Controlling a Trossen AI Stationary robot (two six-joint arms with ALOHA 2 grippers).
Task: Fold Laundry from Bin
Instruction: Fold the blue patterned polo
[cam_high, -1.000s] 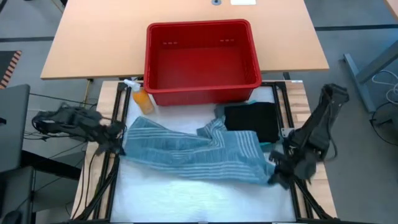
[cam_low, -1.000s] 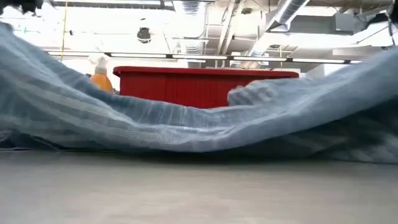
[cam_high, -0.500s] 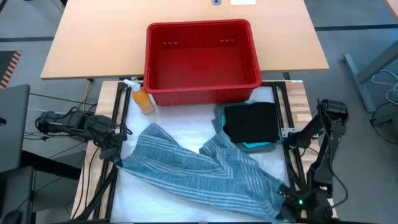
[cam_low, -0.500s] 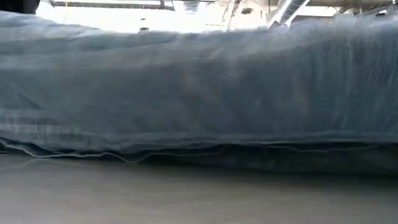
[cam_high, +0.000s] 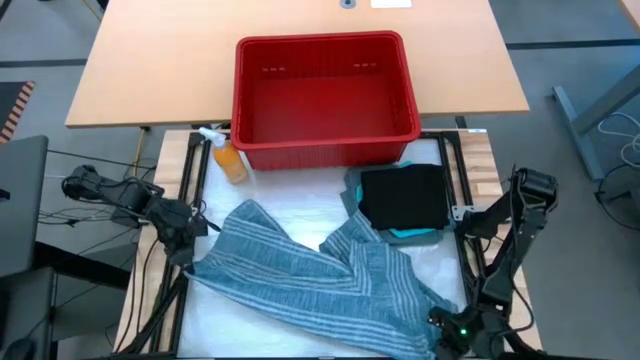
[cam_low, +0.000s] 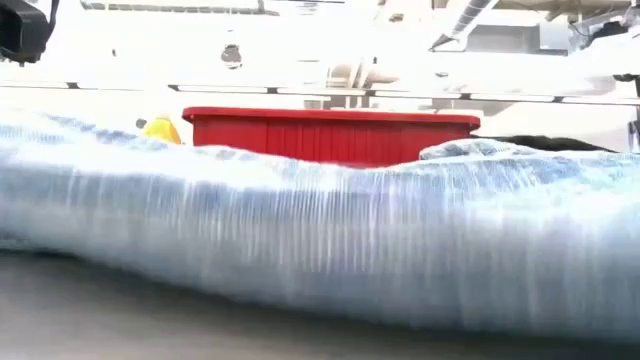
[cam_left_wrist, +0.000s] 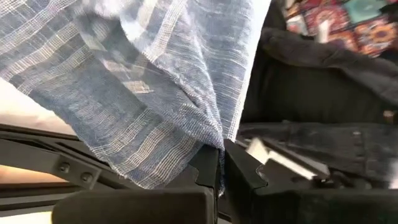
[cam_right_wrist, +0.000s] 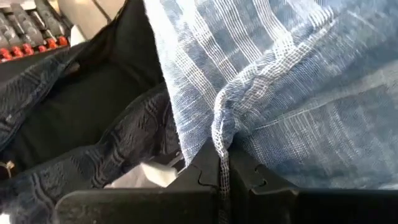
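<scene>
White work surface (cam_high: 300, 325), striped blue-grey garment (cam_high: 320, 285), red bin (cam_high: 325, 95) behind

Striped blue-grey cloth garment (cam_high: 330, 285) spread rumpled across the table's front; red slotted plastic bin (cam_high: 325, 97) at back edge, empty.

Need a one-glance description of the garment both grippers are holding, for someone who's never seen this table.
Start at the red bin at the table's far side. In front of it, on the white work surface, the blue-grey striped garment stretches between the left gripper and right gripper. Unlike the folded black garment beside it, it is pale-striped, rumpled and spread wide.
</scene>
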